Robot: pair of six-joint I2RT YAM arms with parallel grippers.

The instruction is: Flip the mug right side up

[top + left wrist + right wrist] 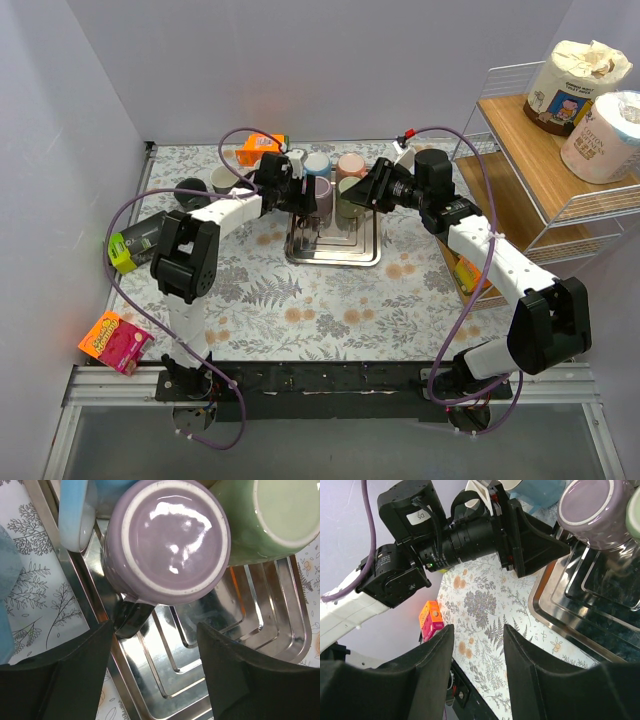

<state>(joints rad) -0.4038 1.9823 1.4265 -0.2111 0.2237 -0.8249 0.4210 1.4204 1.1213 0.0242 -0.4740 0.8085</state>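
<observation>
A purple mug (170,540) sits at the far end of the metal tray (220,645), its glossy base turned toward my left gripper (155,665). That gripper is open, just short of the mug, with the mug's handle (132,617) near its left finger. The mug also shows in the top view (320,196) and the right wrist view (595,510). A green mug (270,515) stands beside it and a blue mug (75,515) behind. My right gripper (477,675) is open and empty, above the right part of the tray, next to the green mug (350,196).
A pink mug (351,165) stands at the far end of the tray. A grey mug (225,180), black bowl (192,190), orange box (262,147) and green packet (125,250) lie left. A pink-orange box (115,340) is front left. A wire shelf (540,200) with paper rolls stands right.
</observation>
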